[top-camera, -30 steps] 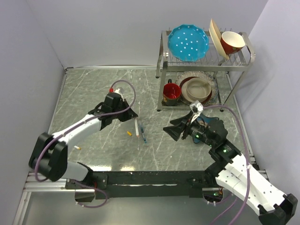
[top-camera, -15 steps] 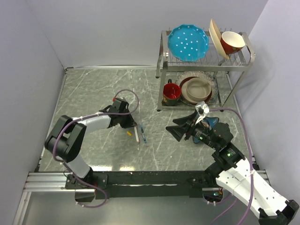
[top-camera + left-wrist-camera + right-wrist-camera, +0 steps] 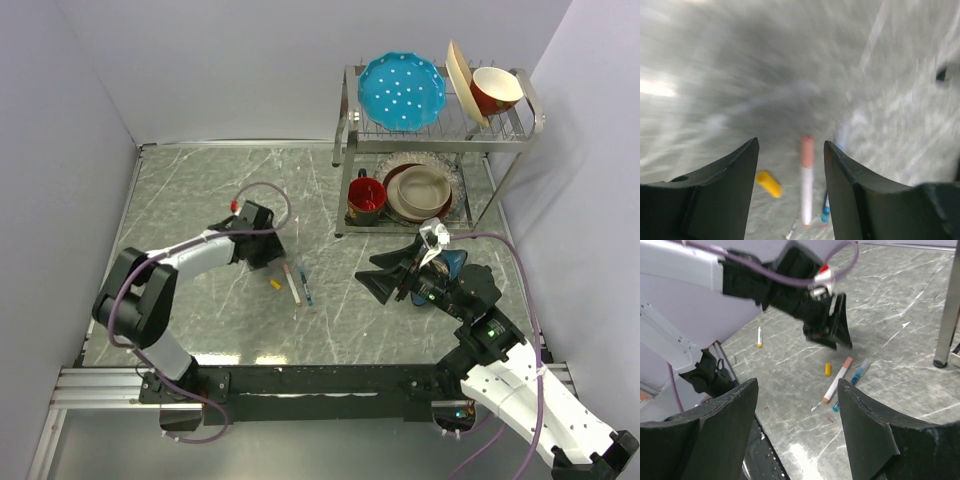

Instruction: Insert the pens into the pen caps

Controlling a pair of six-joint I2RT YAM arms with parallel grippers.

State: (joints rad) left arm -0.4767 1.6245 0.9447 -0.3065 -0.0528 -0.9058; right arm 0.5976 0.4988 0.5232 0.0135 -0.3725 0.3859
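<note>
Left gripper [image 3: 790,144] hung low over the surface [image 3: 200,190], jaws apart, empty. Below it lay a white pen [image 3: 806,192] w/ pink cap [image 3: 807,151] on, between yellow cap [image 3: 769,183] and blue pen [image 3: 825,214] (view blurry). Right gripper [image 3: 797,382] wide open, holding nothing.

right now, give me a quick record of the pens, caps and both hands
left hand: open, empty, above the pens
right hand: open, empty
white pen: flat on the table
salmon-pink cap: at one end of the white pen
blue pen: lying beside the white pen
yellow cap: loose, on the white pen's other side
second white pen: lying apart, yellow-orange tip
</note>
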